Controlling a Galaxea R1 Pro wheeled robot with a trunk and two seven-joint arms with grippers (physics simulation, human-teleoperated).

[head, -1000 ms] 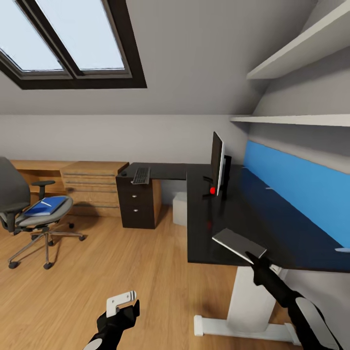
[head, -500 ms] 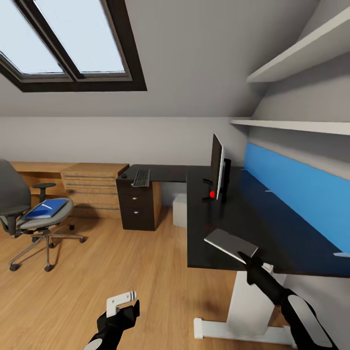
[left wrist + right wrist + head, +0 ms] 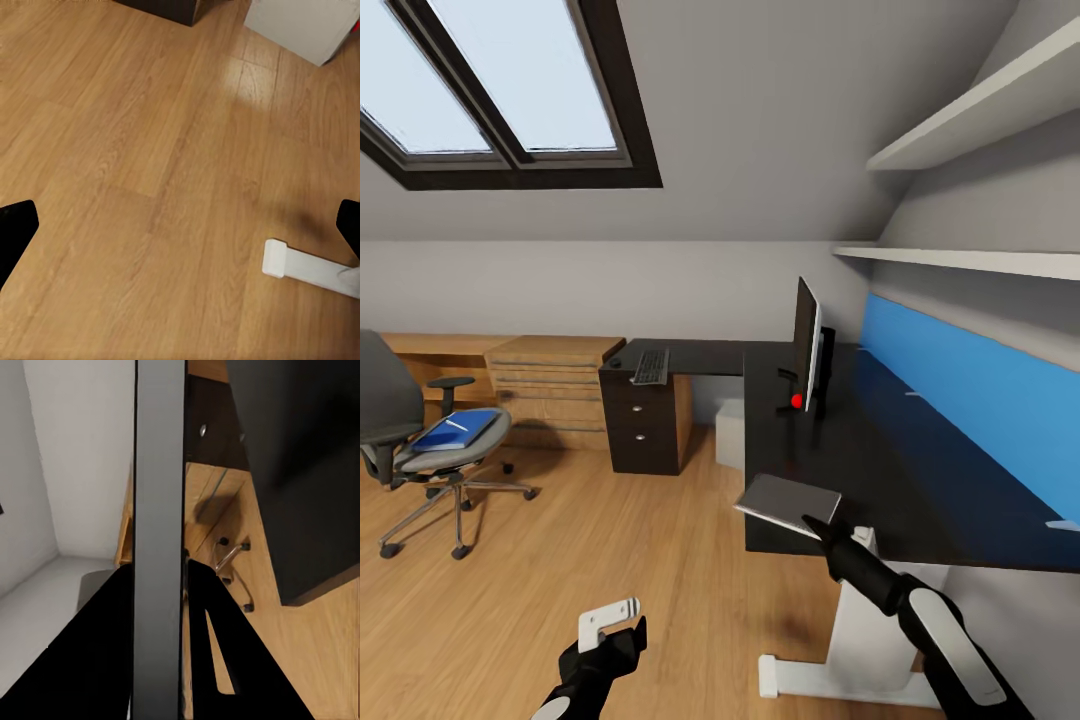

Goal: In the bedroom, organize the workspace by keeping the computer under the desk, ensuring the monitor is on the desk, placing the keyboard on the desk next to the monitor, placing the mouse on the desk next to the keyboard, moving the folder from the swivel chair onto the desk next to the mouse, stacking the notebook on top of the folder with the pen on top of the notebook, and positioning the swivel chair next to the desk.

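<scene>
My right gripper (image 3: 818,527) is shut on the thin grey notebook (image 3: 788,503), which hangs level over the front-left edge of the black desk (image 3: 880,455); in the right wrist view the notebook (image 3: 159,540) stands edge-on between the fingers. The monitor (image 3: 807,342) stands on the desk. On the desk's left wing lie the keyboard (image 3: 651,365) and the mouse (image 3: 615,357). The blue folder (image 3: 455,429) with the pen (image 3: 456,423) on it rests on the swivel chair (image 3: 410,455) at far left. The grey computer (image 3: 730,430) sits under the desk. My left gripper (image 3: 610,622) hangs open, low over the floor.
A light-wood drawer chest (image 3: 550,388) stands against the back wall between chair and desk. The desk's white leg and foot (image 3: 860,650) are just below my right arm. Wood floor (image 3: 150,187) lies under the left gripper. Shelves (image 3: 970,260) run above the blue panel.
My right arm has carried the notebook leftward, from over the desk top to its front-left edge. The left gripper has held still. The view shifted slightly at first.
</scene>
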